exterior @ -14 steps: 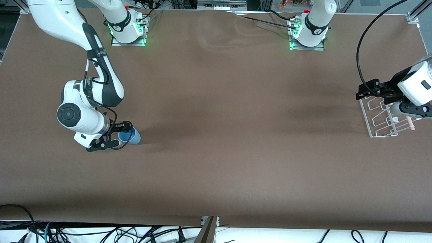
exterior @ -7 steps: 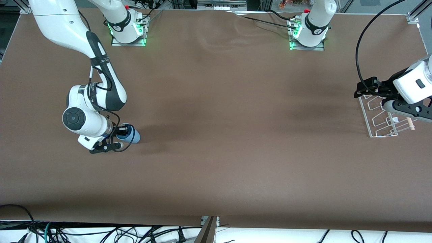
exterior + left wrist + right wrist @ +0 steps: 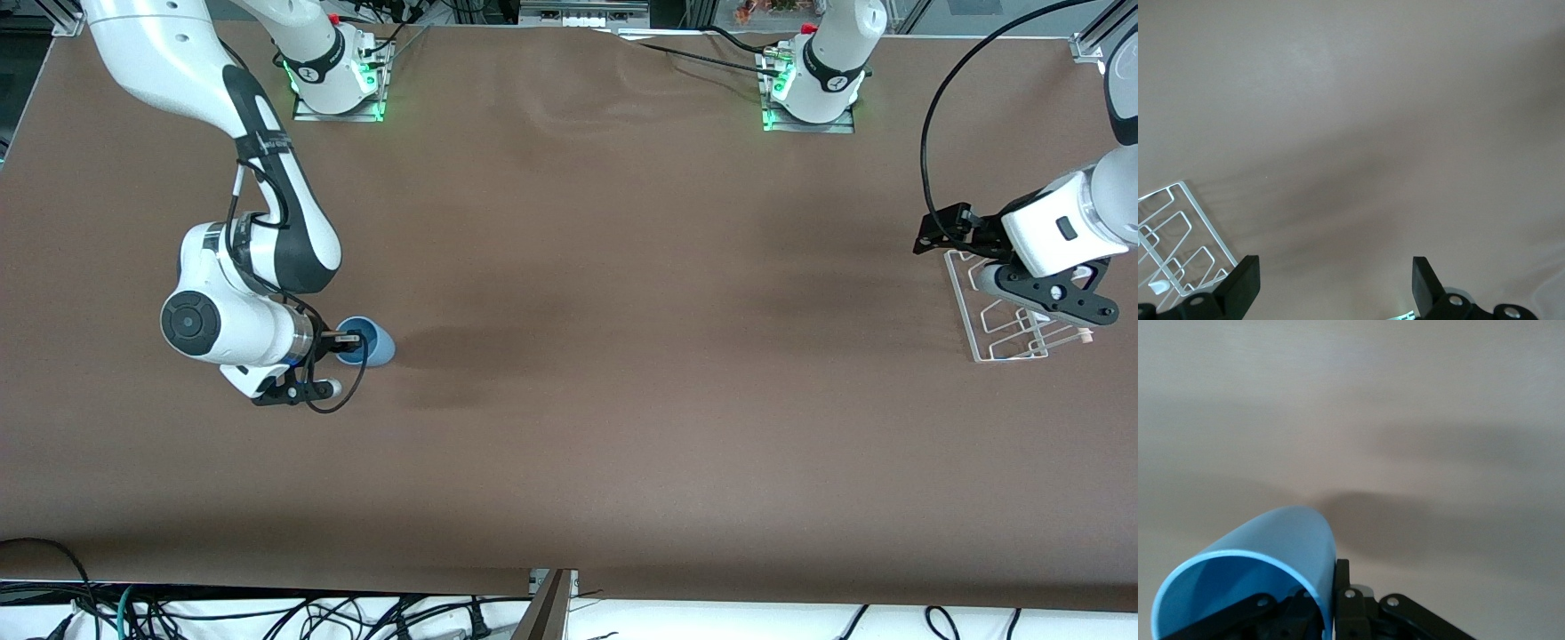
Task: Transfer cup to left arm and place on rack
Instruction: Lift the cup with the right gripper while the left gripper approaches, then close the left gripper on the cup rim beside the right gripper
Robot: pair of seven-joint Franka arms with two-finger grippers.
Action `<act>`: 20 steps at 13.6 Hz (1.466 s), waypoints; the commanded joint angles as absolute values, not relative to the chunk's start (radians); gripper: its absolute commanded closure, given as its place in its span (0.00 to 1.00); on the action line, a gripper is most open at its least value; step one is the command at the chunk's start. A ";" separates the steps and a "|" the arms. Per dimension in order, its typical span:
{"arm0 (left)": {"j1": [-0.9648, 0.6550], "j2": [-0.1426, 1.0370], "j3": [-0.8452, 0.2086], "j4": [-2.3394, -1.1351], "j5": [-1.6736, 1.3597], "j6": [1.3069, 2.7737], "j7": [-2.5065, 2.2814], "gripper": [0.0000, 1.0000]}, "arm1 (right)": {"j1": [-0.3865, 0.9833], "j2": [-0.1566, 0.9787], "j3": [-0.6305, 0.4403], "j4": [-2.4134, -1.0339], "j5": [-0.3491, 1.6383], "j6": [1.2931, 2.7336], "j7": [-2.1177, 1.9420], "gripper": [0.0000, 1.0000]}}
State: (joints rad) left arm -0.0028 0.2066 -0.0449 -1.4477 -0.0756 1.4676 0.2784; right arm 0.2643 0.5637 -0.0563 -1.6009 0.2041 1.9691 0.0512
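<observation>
The light-blue cup [image 3: 373, 343] hangs tilted in my right gripper [image 3: 352, 338], a little above the table near the right arm's end. The gripper is shut on the cup's rim, with one finger inside and one outside. In the right wrist view the cup [image 3: 1271, 550] fills the low corner, pinched at the wall by my right gripper [image 3: 1331, 603]. The white wire rack [image 3: 1005, 316] stands at the left arm's end of the table. My left gripper [image 3: 933, 234] is open and empty over the rack's edge. In the left wrist view my left gripper [image 3: 1335, 283] spans bare table, with the rack [image 3: 1178, 240] at one side.
The brown table cloth [image 3: 622, 356] is bare between cup and rack. A pale wooden dowel [image 3: 1083, 335] pokes out of the rack. The arm bases [image 3: 809, 89] stand at the table edge farthest from the front camera. Cables lie below the near edge.
My right gripper has carried the cup a short way toward the left arm's end, and the cup has tilted. My left gripper has barely moved and is still over the rack.
</observation>
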 commanded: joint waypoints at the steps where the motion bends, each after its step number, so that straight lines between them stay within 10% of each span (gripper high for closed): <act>1: -0.002 0.199 -0.069 -1.463 -0.089 1.462 0.305 0.00 | 0.291 0.566 -0.023 -1.495 0.363 1.840 0.180 1.00; 10: 0.009 0.215 -0.170 -1.496 -0.095 1.503 0.662 0.00 | 0.331 0.566 0.296 -1.361 0.845 1.952 0.845 1.00; 20: 0.021 0.158 -0.367 -1.497 -0.194 1.608 0.978 0.00 | 0.506 0.568 0.314 -1.310 0.966 2.241 1.173 1.00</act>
